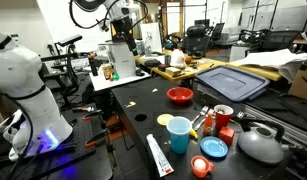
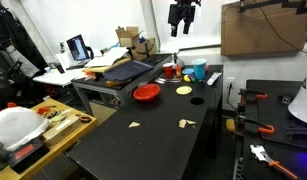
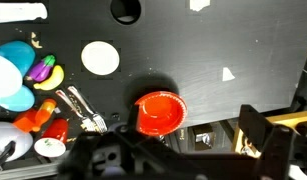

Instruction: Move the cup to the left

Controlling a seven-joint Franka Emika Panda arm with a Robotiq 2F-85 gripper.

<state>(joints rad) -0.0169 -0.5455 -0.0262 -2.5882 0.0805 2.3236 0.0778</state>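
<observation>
Black table (image 1: 133,100) holds the cup (image 1: 179,135) (upright) near the red bowl (image 1: 180,96).

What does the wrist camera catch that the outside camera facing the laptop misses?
Not the fork lying near the red bowl: both views show it. Only the exterior view shows the laptop and a big cardboard box. Both show the red bowl, the light-blue cup and a pale round disc on the black table.
</observation>
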